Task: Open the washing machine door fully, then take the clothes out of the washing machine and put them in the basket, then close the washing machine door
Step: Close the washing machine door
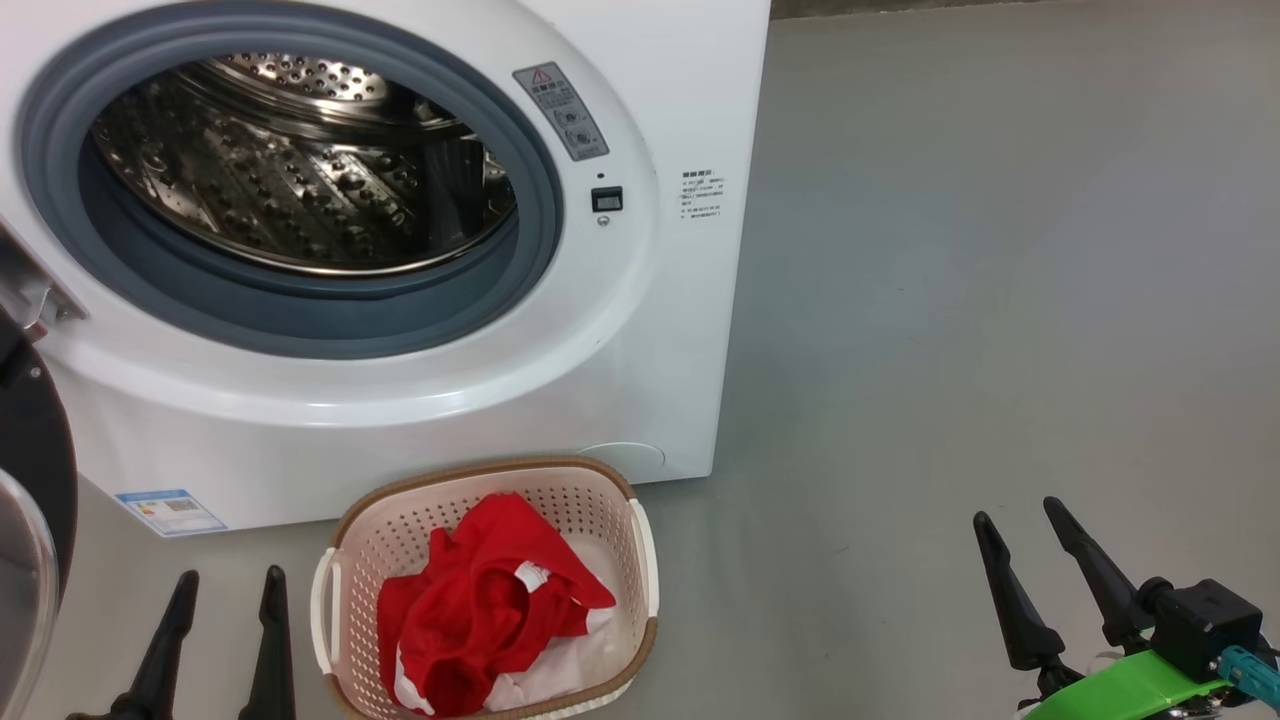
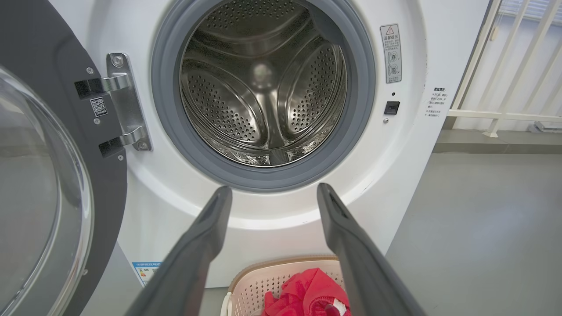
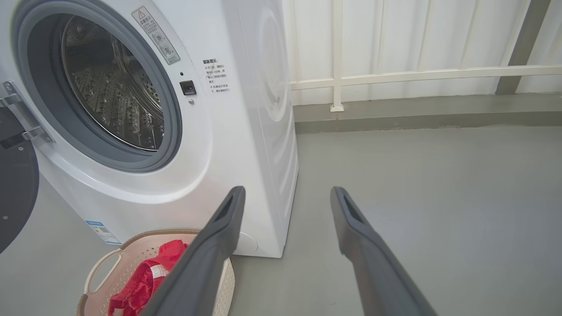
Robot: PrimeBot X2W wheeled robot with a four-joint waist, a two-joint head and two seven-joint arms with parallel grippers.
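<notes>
The head camera looks forward and down from above and behind both grippers, close to the washing machine [image 1: 640, 330]. In its view the basket [image 1: 480, 472] lies just to the right of the left gripper [image 1: 230, 573] and well to the left of the right gripper [image 1: 1015, 508]. The left wrist camera faces along its fingers squarely into the drum [image 2: 263, 87], near the front. The right wrist camera sees that front obliquely, from farther off past its right corner. All three share the drum, basket and clothes [image 1: 480, 600].

Grey floor [image 1: 1000, 250] w/ washing machine [image 1: 620, 350] & basket [image 1: 590, 510] just in front
</notes>
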